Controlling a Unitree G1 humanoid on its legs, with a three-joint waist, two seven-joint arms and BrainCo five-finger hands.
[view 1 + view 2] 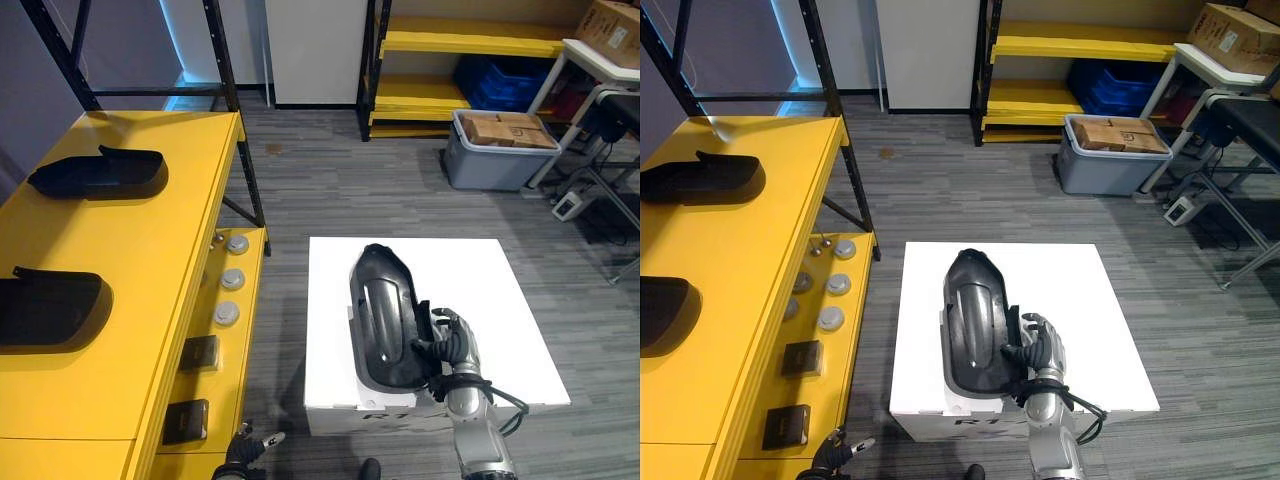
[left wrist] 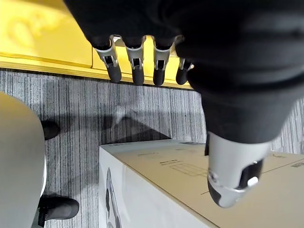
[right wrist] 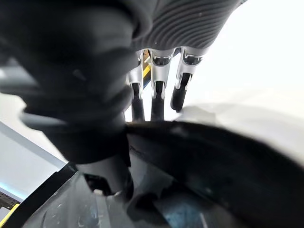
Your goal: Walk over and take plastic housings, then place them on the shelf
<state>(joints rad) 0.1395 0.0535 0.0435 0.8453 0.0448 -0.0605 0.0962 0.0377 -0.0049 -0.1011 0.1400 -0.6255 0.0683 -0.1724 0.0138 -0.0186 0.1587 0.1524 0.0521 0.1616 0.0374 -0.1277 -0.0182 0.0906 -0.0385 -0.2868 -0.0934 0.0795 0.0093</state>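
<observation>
Down on the white box (image 1: 490,290), the right hand (image 1: 452,343) curls fingers and thumb round the plastic housing (image 1: 383,315).

Right arm comes in from near right, forearm reaching away from the robot. Right hand (image 1: 452,342) is closing on the right rim of the plastic housing (image 1: 383,310), with fingers (image 3: 157,92) outside the edge and thumb on the inner side. Left hand (image 1: 243,450) hangs low at near left, fingers (image 2: 137,66) straight, thumb held apart.
</observation>
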